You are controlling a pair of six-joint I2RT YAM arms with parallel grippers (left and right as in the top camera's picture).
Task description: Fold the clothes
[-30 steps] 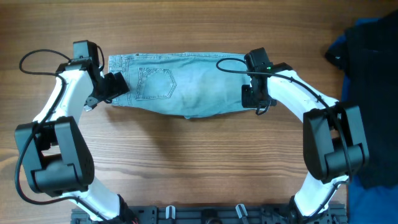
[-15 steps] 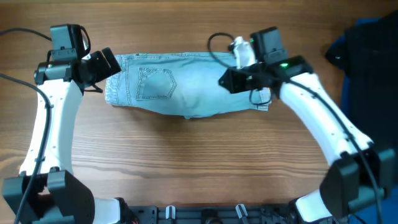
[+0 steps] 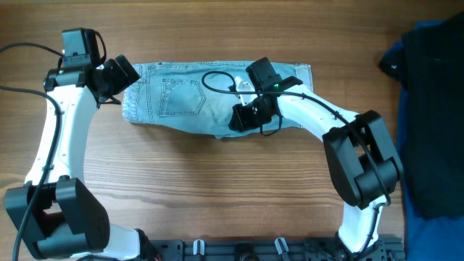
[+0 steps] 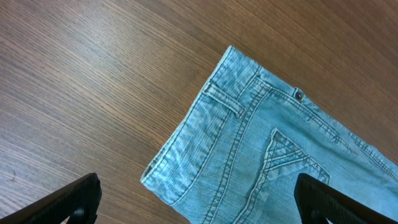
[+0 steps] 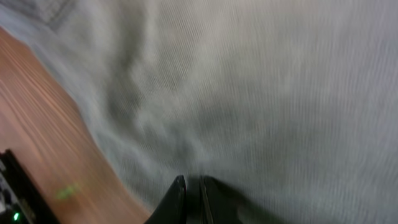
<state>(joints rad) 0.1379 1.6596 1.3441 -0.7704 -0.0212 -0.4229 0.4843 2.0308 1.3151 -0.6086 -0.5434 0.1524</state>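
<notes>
Overhead, the jeans (image 3: 181, 98) lie lengthwise across the table's (image 3: 217, 188) far half. The left gripper (image 3: 125, 80) is at the waistband end and the right gripper (image 3: 239, 119) over the middle, likely for a crosswise fold.

Left wrist: fingers (image 4: 78, 199) spread wide, straddling the waistband corner, holding nothing.

Right wrist: fingers (image 5: 177, 196) nearly together against blurred denim; any pinch is unclear.

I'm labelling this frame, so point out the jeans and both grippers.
jeans (image 3: 180, 98): overhead view, back pocket.
left gripper (image 3: 127, 80): overhead view, between its fingertips.
right gripper (image 5: 191, 188): right wrist view, between its fingertips.
</notes>
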